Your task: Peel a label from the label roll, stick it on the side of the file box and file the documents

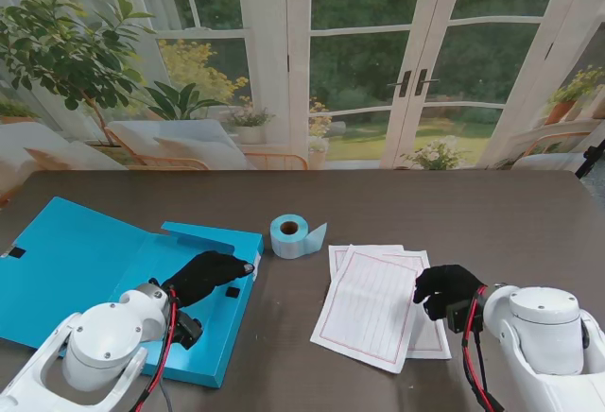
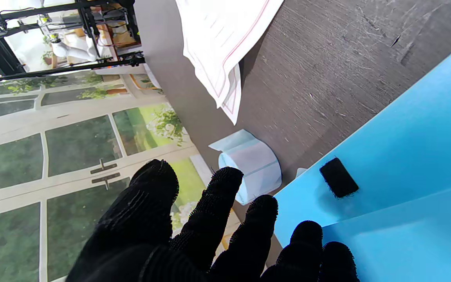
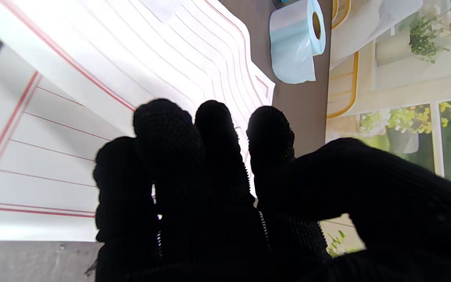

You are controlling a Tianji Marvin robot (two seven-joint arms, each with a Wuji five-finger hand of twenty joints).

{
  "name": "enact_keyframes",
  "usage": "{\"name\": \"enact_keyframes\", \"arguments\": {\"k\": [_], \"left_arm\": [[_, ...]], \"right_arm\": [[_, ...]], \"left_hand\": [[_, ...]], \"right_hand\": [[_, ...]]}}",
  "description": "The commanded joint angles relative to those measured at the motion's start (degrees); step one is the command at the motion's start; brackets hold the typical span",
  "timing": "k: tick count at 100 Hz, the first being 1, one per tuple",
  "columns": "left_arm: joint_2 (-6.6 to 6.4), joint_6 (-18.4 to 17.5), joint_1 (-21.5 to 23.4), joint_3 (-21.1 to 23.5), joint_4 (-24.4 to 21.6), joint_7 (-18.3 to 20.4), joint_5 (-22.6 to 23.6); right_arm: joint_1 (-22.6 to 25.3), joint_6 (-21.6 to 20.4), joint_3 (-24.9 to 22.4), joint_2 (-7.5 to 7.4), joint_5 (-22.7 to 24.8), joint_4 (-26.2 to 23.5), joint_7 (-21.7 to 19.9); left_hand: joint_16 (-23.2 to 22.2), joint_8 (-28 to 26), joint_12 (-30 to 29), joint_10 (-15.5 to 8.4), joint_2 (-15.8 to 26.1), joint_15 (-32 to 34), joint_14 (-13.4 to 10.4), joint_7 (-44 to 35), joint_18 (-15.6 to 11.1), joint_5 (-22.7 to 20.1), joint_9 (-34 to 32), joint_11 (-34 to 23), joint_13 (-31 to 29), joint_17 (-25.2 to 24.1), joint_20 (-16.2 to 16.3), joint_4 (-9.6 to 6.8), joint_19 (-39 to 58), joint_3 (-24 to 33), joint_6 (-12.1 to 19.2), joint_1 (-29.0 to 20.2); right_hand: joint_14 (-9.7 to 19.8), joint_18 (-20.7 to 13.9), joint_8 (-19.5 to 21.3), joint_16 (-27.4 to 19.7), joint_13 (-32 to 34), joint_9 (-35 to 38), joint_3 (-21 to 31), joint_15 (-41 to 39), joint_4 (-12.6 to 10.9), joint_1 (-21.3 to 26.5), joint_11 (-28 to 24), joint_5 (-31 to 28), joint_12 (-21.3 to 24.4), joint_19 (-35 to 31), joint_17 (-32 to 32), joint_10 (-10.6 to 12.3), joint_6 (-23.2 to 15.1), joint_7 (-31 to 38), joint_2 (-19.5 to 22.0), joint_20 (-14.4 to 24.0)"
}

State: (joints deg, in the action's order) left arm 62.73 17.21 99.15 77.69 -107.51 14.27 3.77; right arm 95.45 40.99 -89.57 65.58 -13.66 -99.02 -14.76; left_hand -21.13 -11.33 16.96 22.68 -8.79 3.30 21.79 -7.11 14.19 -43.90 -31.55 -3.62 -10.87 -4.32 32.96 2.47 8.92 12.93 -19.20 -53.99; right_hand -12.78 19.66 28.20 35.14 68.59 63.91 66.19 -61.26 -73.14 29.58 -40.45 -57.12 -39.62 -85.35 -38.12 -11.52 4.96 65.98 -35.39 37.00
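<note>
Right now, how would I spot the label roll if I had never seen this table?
Look at the dark table, between the open blue file box and the white ruled documents. The label roll stands there alone: a pale blue cylinder with a loose tail.

Soft, even light fills the stand view, with white-framed glass doors [image 1: 406,62] printed on the backdrop beyond the dark wood-grain table [image 1: 454,214]; shadows beside that table's objects are faint and short; the right wrist view overexposes the white red-lined paper sheets [image 3: 92,70] to glare, leaving the black-gloved right hand [image 3: 217,188] a near-featureless, blurred silhouette; the left wrist view is sharper, its door lines bending toward the edges.
</note>
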Motion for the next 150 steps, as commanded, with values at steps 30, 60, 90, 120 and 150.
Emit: {"name": "enact_keyframes", "arguments": {"k": [30,60,90,120,150], "left_arm": [[0.27,-0.26,0.14,-0.23,0.48,1.04,-0.05],[0.24,-0.91,0.02,-0.13,0.89,1.13,0.07],[0.16,-1.33,0.32,0.21,1.04,1.41,0.11],[0.19,-1.38,0.63,0.42,0.96,1.25,0.15],[0.16,-1.36,0.81,0.54,1.13,1.38,0.23]], "right_arm": [[-0.72,-1.55,2.31,-2.6,9.77,1.65,-5.57],[-0.87,0.42,6.3,-7.15,27.34,-1.87,-13.98],[-4.37,4.57,11.41,-10.16,29.39,-1.38,-21.38],[-8.95,6.53,16.58,-11.38,28.02,2.3,-24.16],[-4.98,5.65,12.94,-10.42,32.6,-1.9,-20.88]], "left_hand": [[0.52,0.09,-0.4,-0.02,2.24,0.15,-0.03,0.45,-2.78,0.07,0.93,-0.09,0.79,-0.82,0.11,0.08,-1.45,-1.7,-0.16,-1.44],[0.5,0.09,-0.4,-0.18,2.32,0.18,0.17,0.49,-2.71,0.12,0.96,-0.09,0.68,-0.86,0.64,0.08,-1.0,-1.88,-0.02,-1.49],[0.46,0.11,-0.41,-0.16,2.45,0.21,0.19,0.53,-2.7,0.17,1.05,-0.07,0.56,-1.01,1.22,0.05,-0.72,-2.03,-0.04,-1.56],[0.42,0.12,-0.4,-0.02,2.49,0.25,0.29,0.54,-2.65,0.17,0.94,-0.1,0.43,-1.03,1.55,0.04,-0.66,-2.19,-0.06,-1.62],[0.37,0.11,-0.38,0.12,2.43,0.28,0.58,0.47,-2.55,0.0,0.75,-0.12,0.28,-1.1,2.2,0.03,-0.31,-2.27,-0.19,-1.64]], "right_hand": [[-0.76,-2.75,-4.9,2.19,-6.42,-11.46,-14.41,-4.41,15.06,-11.12,-5.45,17.23,2.64,-2.3,6.14,1.09,1.54,-18.65,5.21,4.32],[-0.84,-0.99,-11.53,2.81,-2.64,-9.99,-18.31,-8.74,28.63,-28.71,-14.97,16.31,-4.3,-5.67,2.75,-0.93,5.79,-24.65,22.19,4.59],[-1.14,-2.46,-15.62,3.59,-6.52,-14.33,-23.23,-9.43,30.14,-32.12,-15.35,13.6,-7.01,-5.73,6.83,-2.37,3.57,-29.11,36.2,5.02],[-0.6,-4.13,-17.39,4.0,-9.58,-18.51,-25.61,-9.9,29.61,-32.6,-15.66,20.19,-7.4,-5.17,9.66,-2.27,4.38,-33.07,40.54,5.83],[-0.48,-3.46,-15.92,3.47,-6.98,-16.34,-24.32,-10.14,29.12,-31.88,-16.62,18.73,-6.79,-5.71,6.9,-1.8,6.11,-29.49,37.0,6.14]]}}
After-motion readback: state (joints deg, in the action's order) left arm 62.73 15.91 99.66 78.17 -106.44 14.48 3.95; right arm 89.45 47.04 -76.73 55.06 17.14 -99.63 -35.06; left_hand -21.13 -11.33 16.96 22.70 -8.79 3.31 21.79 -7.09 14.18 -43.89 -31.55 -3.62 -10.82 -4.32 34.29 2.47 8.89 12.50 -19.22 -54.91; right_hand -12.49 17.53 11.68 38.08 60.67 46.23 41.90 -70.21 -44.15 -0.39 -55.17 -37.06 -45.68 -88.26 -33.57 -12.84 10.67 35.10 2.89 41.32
